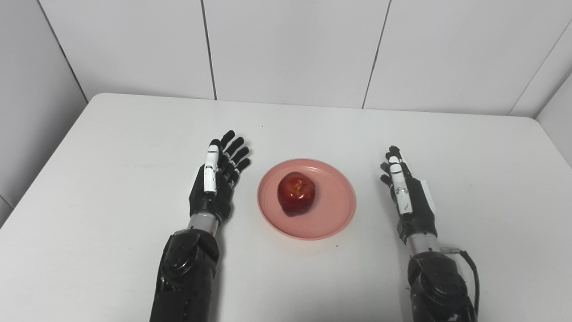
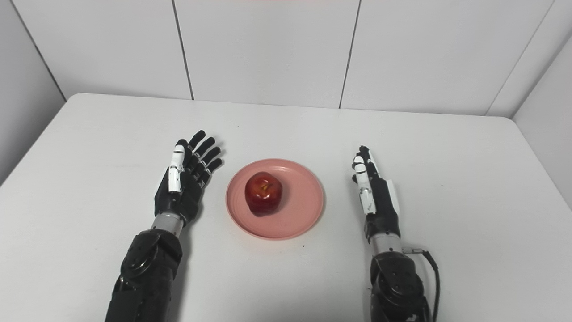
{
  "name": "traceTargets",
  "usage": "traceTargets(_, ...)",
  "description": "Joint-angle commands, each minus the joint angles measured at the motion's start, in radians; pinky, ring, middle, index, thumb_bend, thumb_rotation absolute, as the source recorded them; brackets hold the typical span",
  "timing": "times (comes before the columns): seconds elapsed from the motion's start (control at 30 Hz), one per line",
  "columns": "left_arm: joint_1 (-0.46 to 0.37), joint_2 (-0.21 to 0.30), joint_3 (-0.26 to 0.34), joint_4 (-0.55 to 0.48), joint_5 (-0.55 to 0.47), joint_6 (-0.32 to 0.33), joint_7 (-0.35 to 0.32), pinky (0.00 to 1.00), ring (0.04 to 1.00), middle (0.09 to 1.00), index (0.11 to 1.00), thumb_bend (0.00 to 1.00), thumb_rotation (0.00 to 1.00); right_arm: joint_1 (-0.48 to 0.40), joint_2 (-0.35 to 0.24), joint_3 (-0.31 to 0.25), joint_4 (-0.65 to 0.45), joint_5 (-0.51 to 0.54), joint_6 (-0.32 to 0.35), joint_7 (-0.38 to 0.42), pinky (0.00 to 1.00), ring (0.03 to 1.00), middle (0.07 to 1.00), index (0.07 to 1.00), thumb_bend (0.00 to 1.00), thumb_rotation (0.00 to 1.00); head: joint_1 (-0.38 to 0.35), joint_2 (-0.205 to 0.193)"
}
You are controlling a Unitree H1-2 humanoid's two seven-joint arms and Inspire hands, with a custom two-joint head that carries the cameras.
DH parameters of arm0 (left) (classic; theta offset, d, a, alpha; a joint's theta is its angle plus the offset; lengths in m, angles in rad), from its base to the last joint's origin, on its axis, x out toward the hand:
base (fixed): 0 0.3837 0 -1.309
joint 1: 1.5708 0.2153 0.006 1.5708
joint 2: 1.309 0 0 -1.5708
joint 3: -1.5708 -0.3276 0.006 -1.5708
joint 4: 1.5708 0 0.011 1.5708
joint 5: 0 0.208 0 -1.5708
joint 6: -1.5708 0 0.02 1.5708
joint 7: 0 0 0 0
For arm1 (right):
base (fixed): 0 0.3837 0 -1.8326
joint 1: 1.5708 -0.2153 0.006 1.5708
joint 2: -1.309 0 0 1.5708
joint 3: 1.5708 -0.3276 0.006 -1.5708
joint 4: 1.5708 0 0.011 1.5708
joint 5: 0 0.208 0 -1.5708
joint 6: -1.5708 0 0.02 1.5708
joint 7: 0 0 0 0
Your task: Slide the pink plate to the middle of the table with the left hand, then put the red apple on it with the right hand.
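Red apple (image 1: 296, 193) on pink plate (image 1: 333, 214), no writing visible

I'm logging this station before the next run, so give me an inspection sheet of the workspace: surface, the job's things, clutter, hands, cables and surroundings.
Surface: white table, a few tiny dark specks, otherwise clean.
Job's things: pink plate near the middle of the table; red apple sitting on it, stem end up, a little left of the plate's centre.
Clutter: nothing seen.
Hands: left hand open, fingers spread, left of the plate and apart from it; right hand open, right of the plate, holding nothing.
Cables: black cable looping by the right wrist.
Surroundings: white panelled walls behind and at both sides.
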Motion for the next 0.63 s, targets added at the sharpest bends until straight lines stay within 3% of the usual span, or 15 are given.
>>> traceTargets(0.0, 0.01, 0.004, 0.0, -0.012, -0.006, 0.03, -0.001, 0.9, 0.89, 0.901, 0.881, 0.34, 1.0, -0.022, 0.008, 0.002, -0.042, 0.008, -0.022, -0.003, 0.96, 0.937, 0.96, 0.961, 0.15, 1.0, 0.001, 0.0)
traceTargets(0.6, 0.017, 0.003, 0.007, -0.035, -0.013, 0.048, -0.002, 0.88, 0.883, 0.893, 0.872, 0.34, 1.0, -0.01, 0.008, 0.023, -0.045, -0.025, -0.06, -0.01, 0.93, 0.929, 0.954, 0.958, 0.16, 1.0, -0.004, -0.015)
